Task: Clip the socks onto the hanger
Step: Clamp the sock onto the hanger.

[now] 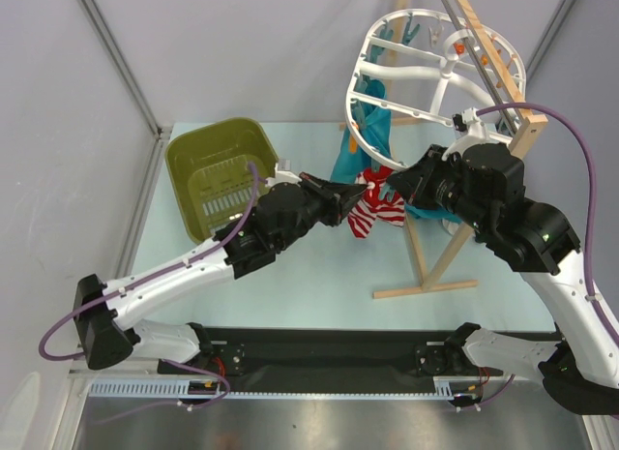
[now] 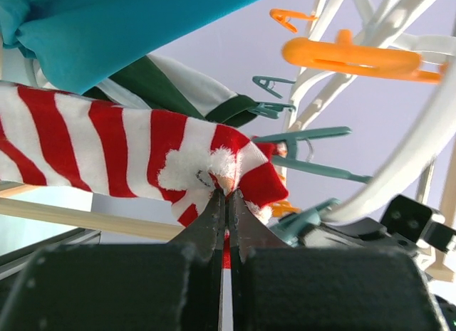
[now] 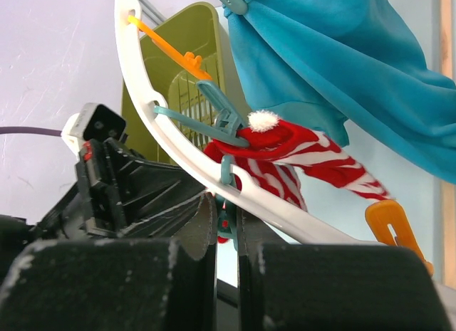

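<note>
Left fingers [image 2: 222, 203] clamped on the striped sock [image 2: 107, 146], right at the hanger [image 3: 142, 96] rim. Right fingers [image 3: 214, 221] closed on a teal clip [image 3: 214, 117]. Thin bite: if the clip misses the fabric, the sock could drop to the tabletop [image 1: 319, 266].

Grey walls [image 1: 242, 44], pale blue tabletop [image 1: 290, 285]

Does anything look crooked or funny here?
Yes. The hanger hangs roughly flat from the wooden stand, but the striped sock is scrunched up at the hanger's rim, pinched by the left gripper.
</note>
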